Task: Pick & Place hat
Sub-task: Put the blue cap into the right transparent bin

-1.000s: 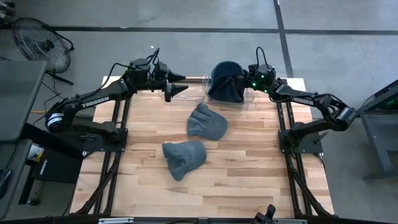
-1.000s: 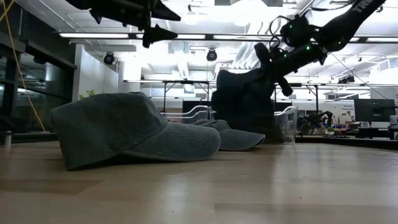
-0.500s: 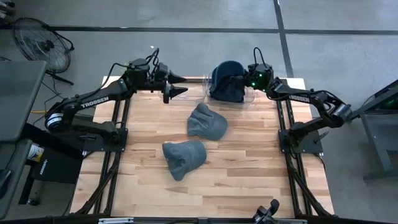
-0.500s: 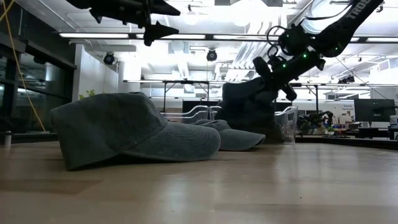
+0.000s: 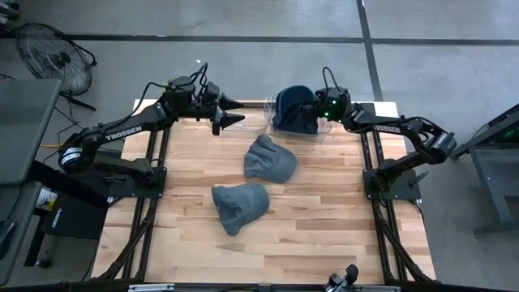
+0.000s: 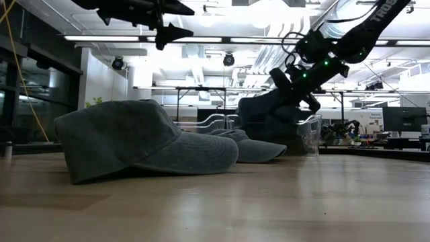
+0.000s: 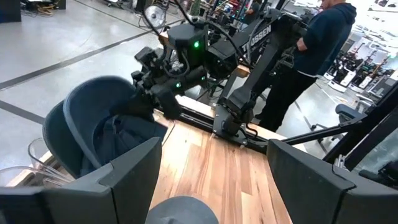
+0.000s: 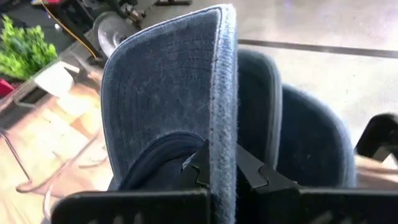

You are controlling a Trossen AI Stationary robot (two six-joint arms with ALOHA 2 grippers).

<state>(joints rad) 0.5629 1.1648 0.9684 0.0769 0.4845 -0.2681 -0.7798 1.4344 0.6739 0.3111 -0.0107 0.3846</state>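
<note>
A dark blue hat (image 5: 293, 109) is at the clear bin (image 5: 258, 122) on the table's far edge, with my right gripper (image 5: 315, 110) shut on it. More dark blue hats (image 8: 311, 143) stand behind it in the bin. Two grey-blue hats lie crown up on the wood: one at mid table (image 5: 270, 158), one nearer (image 5: 239, 204). My left gripper (image 5: 231, 113) hovers open to the left of the bin, high above the table (image 6: 171, 23), touching nothing. My right gripper pinches the dark blue hat's brim (image 8: 222, 143) at its edge between its two fingers (image 8: 199, 171). The fingers come from the table's right, slanting down. The brim stands on edge beyond the fingers, and the hat's lower part (image 6: 269, 121) is down inside the bin.
The bin's clear wall (image 6: 309, 134) rises at the far edge between the two arms. A person (image 7: 317, 37) stands beyond the table's right side. Bare wood lies along the near edge (image 5: 324, 235).
My right gripper has sunk and shifted a little toward the table's left, rolling its wrist, still shut on the dark blue hat. The hat has come down from above the bin to sit lower in it.
</note>
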